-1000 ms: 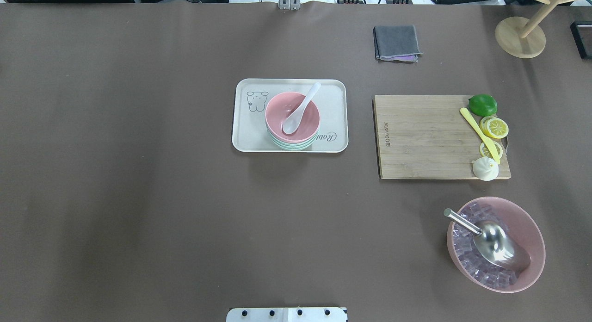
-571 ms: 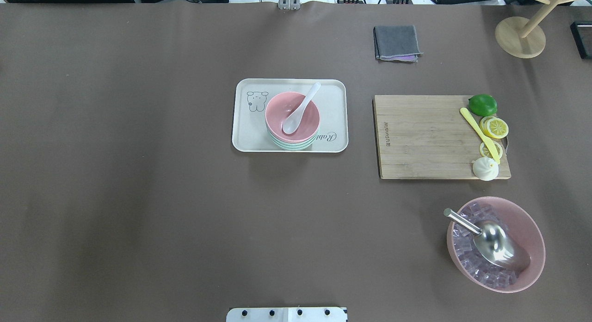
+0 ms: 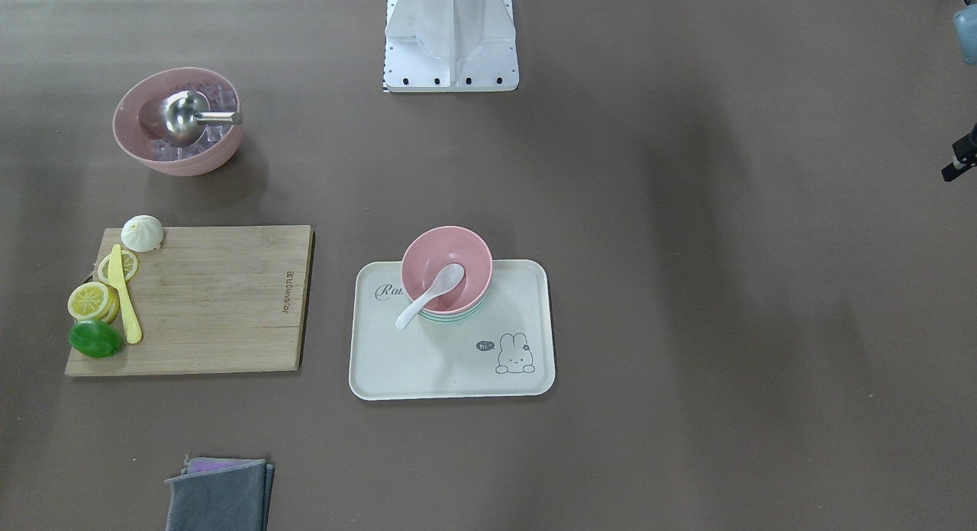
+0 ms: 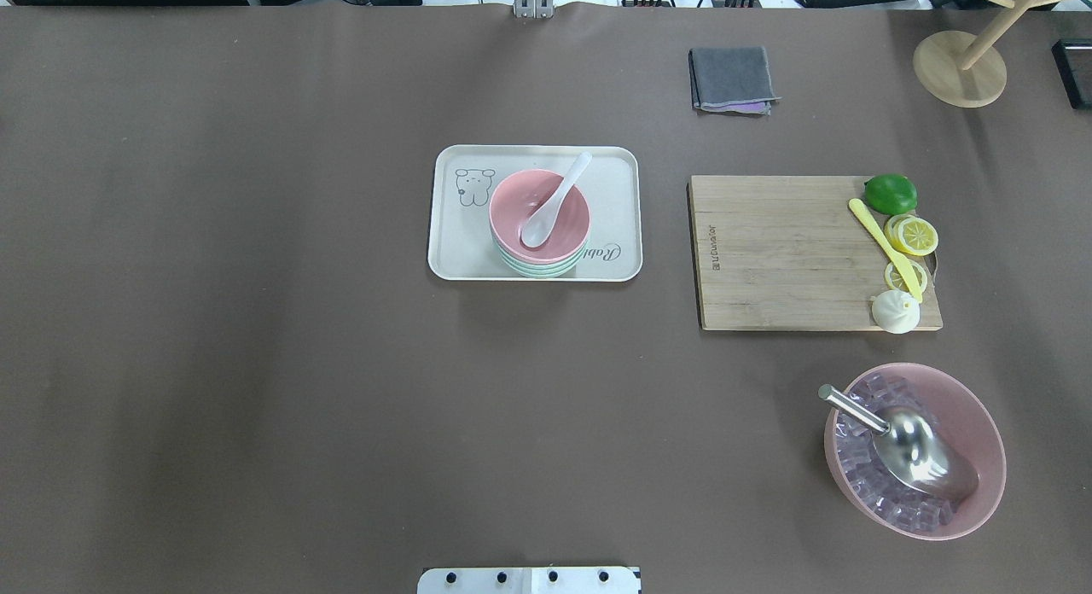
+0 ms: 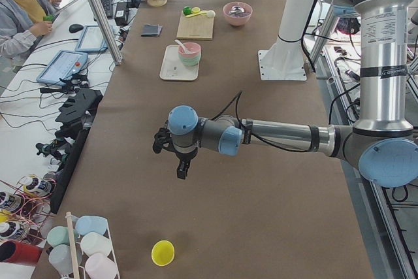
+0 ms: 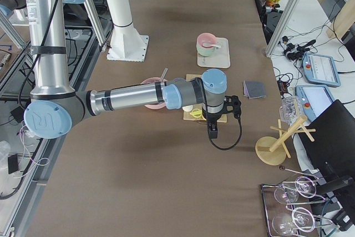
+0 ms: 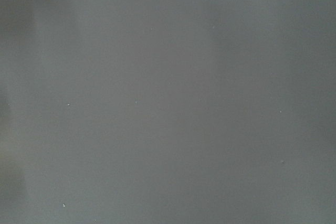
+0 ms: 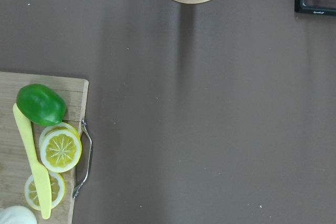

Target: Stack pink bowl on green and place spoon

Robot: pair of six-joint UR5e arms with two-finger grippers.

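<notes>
Round pink bowl (image 4: 512, 203) nested on pale green bowl (image 4: 533, 270), on the cream rectangular tray (image 4: 452, 248).
Glossy white spoon (image 4: 550, 206) lies inside, handle over the far rim: likely light, stiff, slippery; pinch mid-handle. Left claw (image 5: 182, 171) and right claw (image 6: 213, 132) hang well aside; both are empty; whether open or closed I cannot tell.

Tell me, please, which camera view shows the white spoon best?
The overhead exterior view: the white spoon lies unobstructed, scoop inside the pink bowl, handle over its rim. The front-facing view shows it similarly; side views show it tiny; wrist views miss it.
</notes>
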